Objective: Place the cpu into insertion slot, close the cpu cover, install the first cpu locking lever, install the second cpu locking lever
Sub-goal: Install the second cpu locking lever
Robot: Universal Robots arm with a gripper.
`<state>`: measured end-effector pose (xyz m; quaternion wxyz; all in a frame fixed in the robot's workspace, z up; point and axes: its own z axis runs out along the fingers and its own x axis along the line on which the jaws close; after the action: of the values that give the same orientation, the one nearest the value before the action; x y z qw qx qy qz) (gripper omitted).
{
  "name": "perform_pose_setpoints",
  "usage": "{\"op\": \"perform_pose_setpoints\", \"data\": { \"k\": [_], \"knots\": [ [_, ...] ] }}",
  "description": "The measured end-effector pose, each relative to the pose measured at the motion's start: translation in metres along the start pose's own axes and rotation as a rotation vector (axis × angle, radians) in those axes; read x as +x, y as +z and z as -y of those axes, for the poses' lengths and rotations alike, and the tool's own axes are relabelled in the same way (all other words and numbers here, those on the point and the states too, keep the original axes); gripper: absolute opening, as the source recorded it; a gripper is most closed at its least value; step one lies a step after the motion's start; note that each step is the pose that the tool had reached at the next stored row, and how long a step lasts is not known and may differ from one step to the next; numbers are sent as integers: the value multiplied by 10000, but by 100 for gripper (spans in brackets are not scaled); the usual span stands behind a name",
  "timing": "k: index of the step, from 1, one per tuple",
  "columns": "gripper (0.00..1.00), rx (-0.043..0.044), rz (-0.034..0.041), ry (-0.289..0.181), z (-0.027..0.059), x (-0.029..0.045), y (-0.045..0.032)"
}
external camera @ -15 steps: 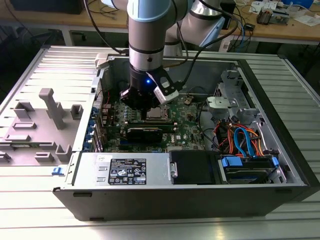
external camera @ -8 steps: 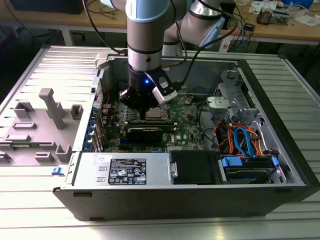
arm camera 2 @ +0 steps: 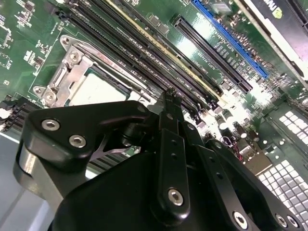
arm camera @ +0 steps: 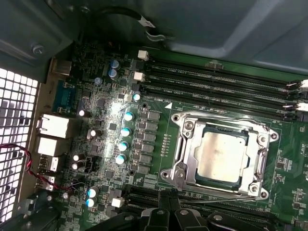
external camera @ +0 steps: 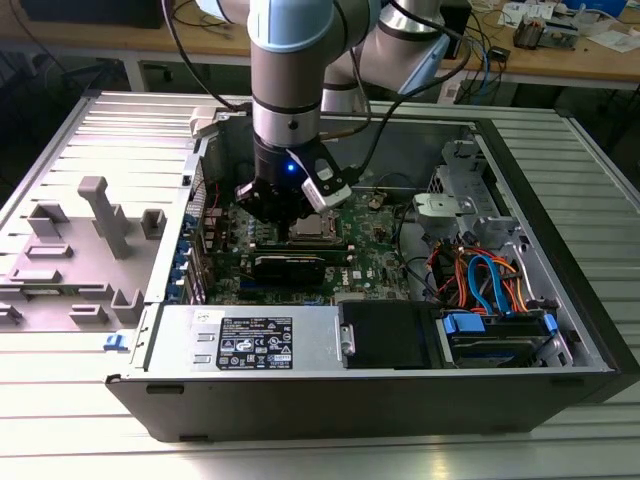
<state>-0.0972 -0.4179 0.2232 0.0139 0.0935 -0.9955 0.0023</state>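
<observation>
Jaws [arm camera 2: 169,98] pinched together, nothing between, hovering just above green motherboard [arm camera: 110,144] beside insertion slot [arm camera: 219,156]. Cpu [arm camera: 221,155] seated flat in slot, cpu cover [arm camera: 185,163] down around it, silver top showing through cut-out. Long black memory slots [arm camera: 216,84] just beyond socket. Open computer case [external camera: 560,260] on ribbed counter [external camera: 600,150], arm [external camera: 288,90] reaching down inside

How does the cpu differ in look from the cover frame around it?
The cpu is a flat, solid square with a dull grey top; the cpu cover is a shinier silver frame with a cut-out middle. The cpu sits inside; the cpu cover borders it. Both are square, metallic and lie flat on the green motherboard.
</observation>
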Motion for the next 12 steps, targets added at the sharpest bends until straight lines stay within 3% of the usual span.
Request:
{"op": "perform_pose_setpoints", "data": {
  "k": [6, 12],
  "knots": [
    [11, -6, 0, -3, -2, 4, 70],
    [11, -9, 1, 93, -12, 1, 90]
  ]
}}
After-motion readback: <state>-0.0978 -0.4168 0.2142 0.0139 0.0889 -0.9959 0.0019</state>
